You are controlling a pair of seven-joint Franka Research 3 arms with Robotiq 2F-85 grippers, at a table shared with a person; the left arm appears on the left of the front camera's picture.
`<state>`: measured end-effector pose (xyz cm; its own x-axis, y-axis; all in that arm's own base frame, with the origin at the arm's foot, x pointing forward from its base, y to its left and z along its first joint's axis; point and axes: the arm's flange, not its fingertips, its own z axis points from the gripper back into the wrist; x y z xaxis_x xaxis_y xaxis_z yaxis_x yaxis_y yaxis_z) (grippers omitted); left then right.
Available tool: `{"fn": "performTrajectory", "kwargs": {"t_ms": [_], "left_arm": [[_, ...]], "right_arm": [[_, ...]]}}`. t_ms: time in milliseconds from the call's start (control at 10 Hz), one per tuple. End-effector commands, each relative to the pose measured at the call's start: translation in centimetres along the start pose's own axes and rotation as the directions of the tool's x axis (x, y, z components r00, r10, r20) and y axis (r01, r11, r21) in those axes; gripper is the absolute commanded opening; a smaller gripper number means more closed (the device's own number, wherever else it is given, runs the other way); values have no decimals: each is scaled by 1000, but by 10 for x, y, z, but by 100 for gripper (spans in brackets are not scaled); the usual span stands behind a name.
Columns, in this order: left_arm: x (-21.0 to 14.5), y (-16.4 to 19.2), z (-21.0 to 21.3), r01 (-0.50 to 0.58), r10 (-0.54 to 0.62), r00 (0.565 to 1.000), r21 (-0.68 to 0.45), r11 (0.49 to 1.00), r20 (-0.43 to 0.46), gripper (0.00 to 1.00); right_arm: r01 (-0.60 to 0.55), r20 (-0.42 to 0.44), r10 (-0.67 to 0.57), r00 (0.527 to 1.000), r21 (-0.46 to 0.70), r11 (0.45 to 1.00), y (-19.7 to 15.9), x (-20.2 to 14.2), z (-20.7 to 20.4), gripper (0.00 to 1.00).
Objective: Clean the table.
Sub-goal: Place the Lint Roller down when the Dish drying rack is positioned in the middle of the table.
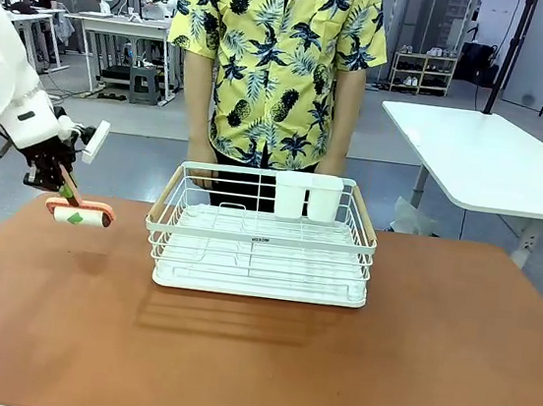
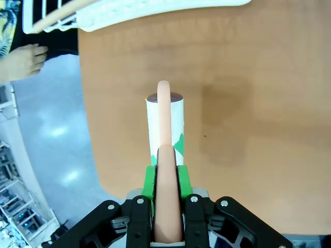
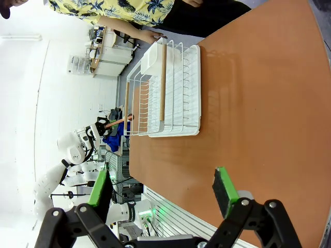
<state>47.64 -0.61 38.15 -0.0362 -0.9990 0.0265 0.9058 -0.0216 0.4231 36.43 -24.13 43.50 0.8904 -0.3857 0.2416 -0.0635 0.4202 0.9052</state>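
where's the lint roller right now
The lint roller is held by the left gripper above the table's left edge in the front view, left of the white wire rack and apart from it.

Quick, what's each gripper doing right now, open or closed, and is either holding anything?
Left gripper: closed on the lint roller handle, held above the table.
Right gripper: open, holding nothing.

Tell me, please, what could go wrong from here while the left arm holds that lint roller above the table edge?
The left gripper clamps the lint roller only at its thin handle, so the roller might twist or slip when pressed down. The roller hangs near the table edge, so a stroke could run off it. A sweep inward might bump the white wire rack.
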Motion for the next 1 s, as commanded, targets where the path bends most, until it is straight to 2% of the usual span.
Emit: {"fn": "performTrajectory", "kwargs": {"t_ms": [0, 100, 900], "left_arm": [[-9, 9, -10, -9, 9, 1000, 21, 1000, -4, 21], [-9, 6, -14, 9, -9, 1000, 20, 1000, 17, 21], [-6, -10, -45, 20, -19, 1000, -16, 1000, 15, 21]], "right_arm": [[-9, 0, 9, 1000, 12, 1000, 2, -2, 1, 100], [-9, 0, 9, 1000, 12, 1000, 2, -2, 1, 100], [-9, 0, 9, 1000, 12, 1000, 2, -2, 1, 100]]}}
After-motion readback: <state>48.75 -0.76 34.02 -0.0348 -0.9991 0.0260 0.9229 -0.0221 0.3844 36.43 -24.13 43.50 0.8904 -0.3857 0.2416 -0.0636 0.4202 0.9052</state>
